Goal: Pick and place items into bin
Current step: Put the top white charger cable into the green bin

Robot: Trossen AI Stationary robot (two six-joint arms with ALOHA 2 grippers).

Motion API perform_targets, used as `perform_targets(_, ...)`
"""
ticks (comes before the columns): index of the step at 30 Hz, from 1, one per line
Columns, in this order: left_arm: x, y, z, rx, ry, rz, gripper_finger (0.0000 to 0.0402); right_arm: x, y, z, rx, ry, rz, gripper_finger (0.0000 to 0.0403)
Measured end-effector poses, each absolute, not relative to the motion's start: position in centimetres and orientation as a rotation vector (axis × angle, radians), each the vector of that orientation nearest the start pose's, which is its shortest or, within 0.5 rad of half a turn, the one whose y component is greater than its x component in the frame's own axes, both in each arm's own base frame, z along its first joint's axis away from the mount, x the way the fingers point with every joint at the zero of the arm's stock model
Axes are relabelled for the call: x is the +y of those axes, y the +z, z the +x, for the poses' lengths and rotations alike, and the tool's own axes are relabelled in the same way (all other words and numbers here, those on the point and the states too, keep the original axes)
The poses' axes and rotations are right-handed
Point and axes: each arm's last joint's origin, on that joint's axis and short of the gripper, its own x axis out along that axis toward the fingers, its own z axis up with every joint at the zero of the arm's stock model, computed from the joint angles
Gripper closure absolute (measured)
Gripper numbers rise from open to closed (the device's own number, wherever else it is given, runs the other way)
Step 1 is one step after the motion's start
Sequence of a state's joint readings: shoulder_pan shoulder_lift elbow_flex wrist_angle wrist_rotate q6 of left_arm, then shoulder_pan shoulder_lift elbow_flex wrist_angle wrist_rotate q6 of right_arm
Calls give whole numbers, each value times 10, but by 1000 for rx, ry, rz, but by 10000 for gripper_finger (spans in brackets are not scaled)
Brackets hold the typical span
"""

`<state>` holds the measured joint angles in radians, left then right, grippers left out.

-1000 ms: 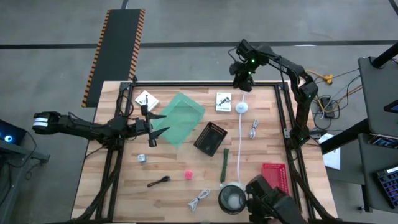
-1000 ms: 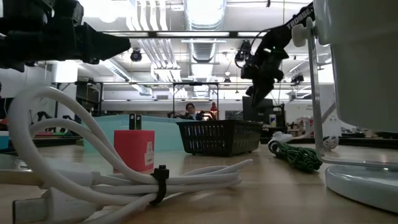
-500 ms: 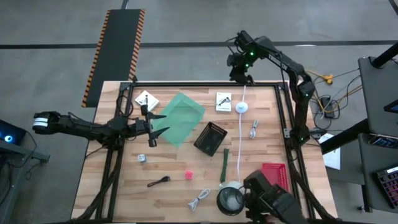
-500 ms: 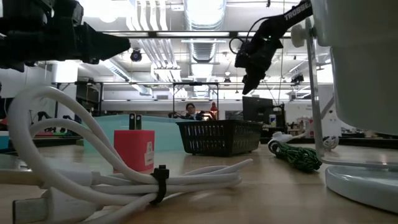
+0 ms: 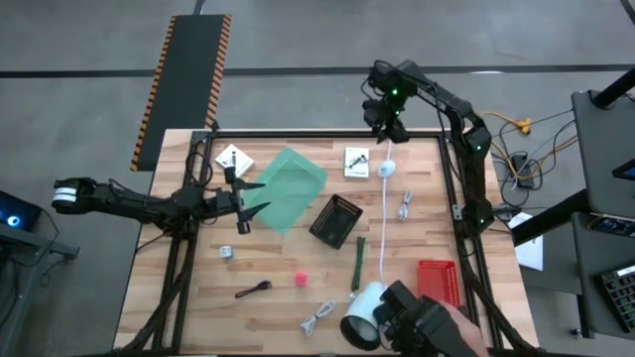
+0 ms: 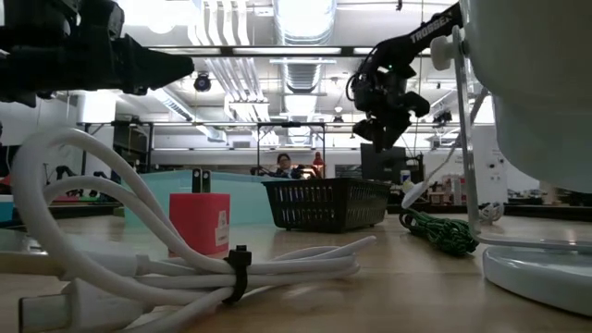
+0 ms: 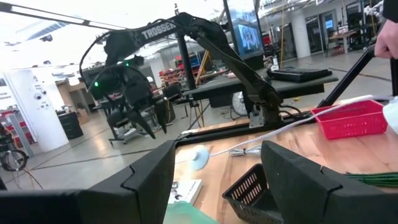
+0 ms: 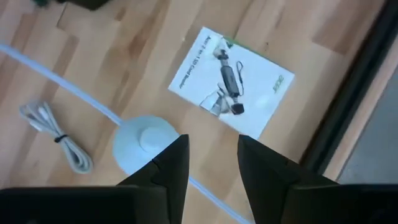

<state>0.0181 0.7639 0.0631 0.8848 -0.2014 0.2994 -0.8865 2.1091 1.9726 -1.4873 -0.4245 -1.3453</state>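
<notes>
While the left gripper point(image 5: 248, 198) hangs with its fingers spread wide and empty over the left part of the table point(image 5: 169, 288), its tips reach the near edge of the green bin point(image 5: 286, 188); a white card point(image 5: 233, 159) lies by the far left corner; a small pale cube point(image 5: 227, 253) and a brown spoon point(image 5: 253, 290) sit toward the front left; a pink cube-shaped plug and a coiled cable point(image 5: 317, 319) lie near the front edge; a black basket point(image 5: 335, 220) stands mid-table with a bundle of green cord point(image 5: 358, 262) just beside it; a second card point(image 8: 231, 81) rests by the far edge beside a white puck point(image 8: 144, 144); another coiled cable point(image 8: 56, 137) lies right of the cord; the right gripper point(image 8: 212, 163) hovers above the far edge, fingers slightly apart, holding nothing.
</notes>
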Motion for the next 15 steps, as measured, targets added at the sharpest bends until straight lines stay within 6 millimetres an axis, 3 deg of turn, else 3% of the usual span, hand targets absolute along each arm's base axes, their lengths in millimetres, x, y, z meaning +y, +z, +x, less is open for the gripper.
perform_targets(11,10,191,150,-138,287,279,179,-301,265,263,1160,523,-170,305)
perform_targets(15,10,191,149,-139,287,278,179,-303,274,264,1166,439,-106,310)
